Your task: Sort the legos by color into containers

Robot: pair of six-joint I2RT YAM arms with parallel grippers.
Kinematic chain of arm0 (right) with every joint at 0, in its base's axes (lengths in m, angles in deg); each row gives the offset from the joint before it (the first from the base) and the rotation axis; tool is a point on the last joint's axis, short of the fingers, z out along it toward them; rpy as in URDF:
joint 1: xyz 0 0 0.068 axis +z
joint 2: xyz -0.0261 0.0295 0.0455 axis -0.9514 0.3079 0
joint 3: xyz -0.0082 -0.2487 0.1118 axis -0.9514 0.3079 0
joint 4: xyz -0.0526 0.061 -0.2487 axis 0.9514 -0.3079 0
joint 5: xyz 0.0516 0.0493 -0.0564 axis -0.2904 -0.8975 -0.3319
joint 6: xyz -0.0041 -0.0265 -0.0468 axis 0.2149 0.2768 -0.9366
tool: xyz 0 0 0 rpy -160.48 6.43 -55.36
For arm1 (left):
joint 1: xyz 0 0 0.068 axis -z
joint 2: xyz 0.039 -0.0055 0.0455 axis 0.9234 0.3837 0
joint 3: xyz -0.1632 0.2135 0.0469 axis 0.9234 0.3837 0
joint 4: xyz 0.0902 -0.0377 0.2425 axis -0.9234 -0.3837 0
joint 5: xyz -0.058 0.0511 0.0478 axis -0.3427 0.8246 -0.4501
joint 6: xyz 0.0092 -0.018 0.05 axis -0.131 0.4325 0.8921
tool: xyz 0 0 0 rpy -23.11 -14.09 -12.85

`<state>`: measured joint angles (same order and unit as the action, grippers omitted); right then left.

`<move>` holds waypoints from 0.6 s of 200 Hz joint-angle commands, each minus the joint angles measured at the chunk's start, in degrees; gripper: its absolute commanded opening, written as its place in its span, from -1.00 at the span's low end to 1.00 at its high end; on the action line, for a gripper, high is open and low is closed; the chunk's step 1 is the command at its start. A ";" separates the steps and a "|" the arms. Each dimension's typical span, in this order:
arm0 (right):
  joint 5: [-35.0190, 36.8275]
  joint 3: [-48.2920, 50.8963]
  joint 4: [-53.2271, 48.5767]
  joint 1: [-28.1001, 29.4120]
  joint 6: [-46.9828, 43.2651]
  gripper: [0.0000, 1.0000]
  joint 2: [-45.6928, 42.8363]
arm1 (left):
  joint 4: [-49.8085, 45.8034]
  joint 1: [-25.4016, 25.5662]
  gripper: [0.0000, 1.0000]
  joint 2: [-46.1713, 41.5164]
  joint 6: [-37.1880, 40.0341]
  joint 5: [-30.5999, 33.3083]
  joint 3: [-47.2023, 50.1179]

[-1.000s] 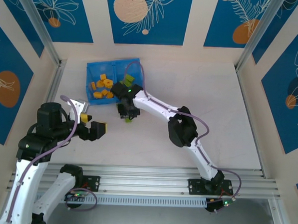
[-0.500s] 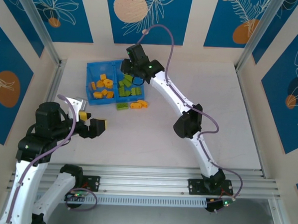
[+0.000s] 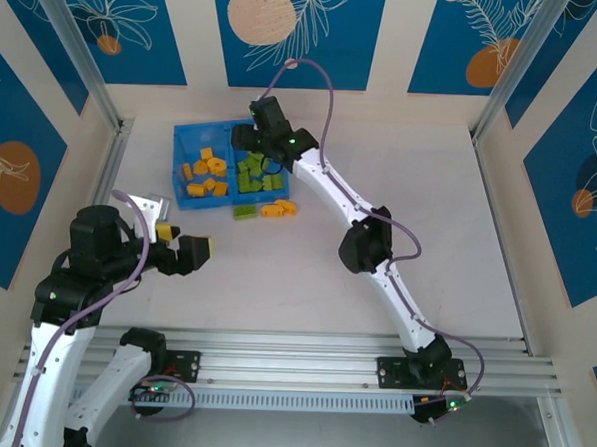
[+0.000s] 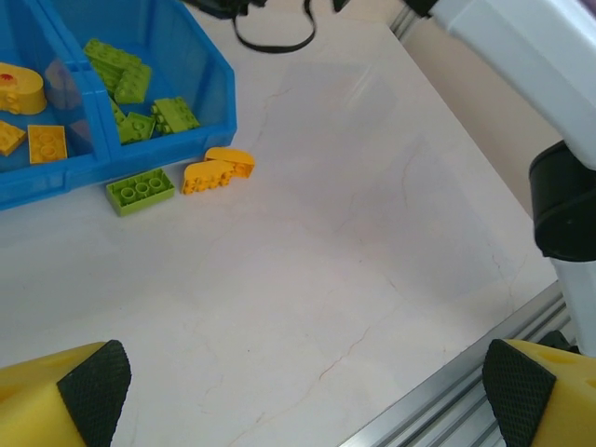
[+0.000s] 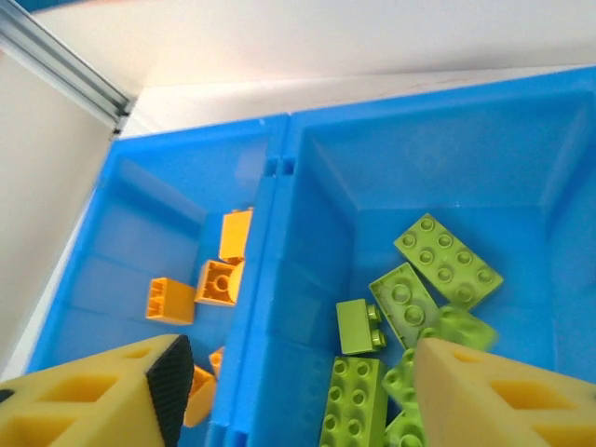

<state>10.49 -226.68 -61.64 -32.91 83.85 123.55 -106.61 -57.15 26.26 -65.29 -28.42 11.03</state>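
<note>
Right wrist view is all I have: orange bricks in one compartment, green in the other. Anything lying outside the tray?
Observer: Yes, one lime green brick lies on the table just outside the near wall of the tray.
Operator: Any orange ones out there?
Observer: Two orange arched bricks, beside the green one.
Operator: Is the left tool carrying anything?
Observer: No, the left tool is open and empty, above bare table.

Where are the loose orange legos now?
Top view, left of centre: the orange legos lie on the table outside the blue tray's near wall, beside a green lego.
</note>
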 commanded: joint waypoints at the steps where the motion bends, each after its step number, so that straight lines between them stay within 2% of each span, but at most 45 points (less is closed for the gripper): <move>1: -1.26 -0.89 -5.32 -0.48 0.30 0.36 -9.13 | 0.39 -0.41 1.00 -0.02 -0.19 0.78 0.17; 16: 0.17 3.13 -10.82 -0.48 1.30 0.43 -14.10 | 0.43 -0.42 0.99 0.07 -0.02 1.08 -0.04; 30: 1.04 11.55 -14.16 -0.48 1.90 0.55 -20.49 | 0.34 -0.45 1.00 0.09 -0.12 1.24 0.13; 57: -0.19 38.77 -9.37 -0.57 1.69 0.68 -34.78 | 0.81 -0.40 1.00 -0.30 -0.71 1.34 1.12; 70: -2.72 49.25 -5.98 -1.36 3.20 0.85 -39.76 | 1.24 -0.49 1.00 -0.30 -0.82 1.13 1.50; 84: -7.24 56.53 -2.73 -2.76 3.60 1.00 -42.31 | 1.35 -0.52 1.00 0.18 -0.65 0.80 1.54; 108: -11.47 62.75 -0.97 -4.84 -0.37 1.00 -41.37 | 1.95 -0.39 1.00 1.33 -0.55 -0.25 1.41; 120: -12.03 63.82 -0.44 -5.43 -4.00 0.91 -39.77 | 2.07 -0.45 1.00 1.97 -0.42 -0.69 1.15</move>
<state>3.59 -166.22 -64.87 -36.87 85.32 80.79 -106.29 -57.15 27.20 -65.49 -27.62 12.17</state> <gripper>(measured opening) 0.990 0.999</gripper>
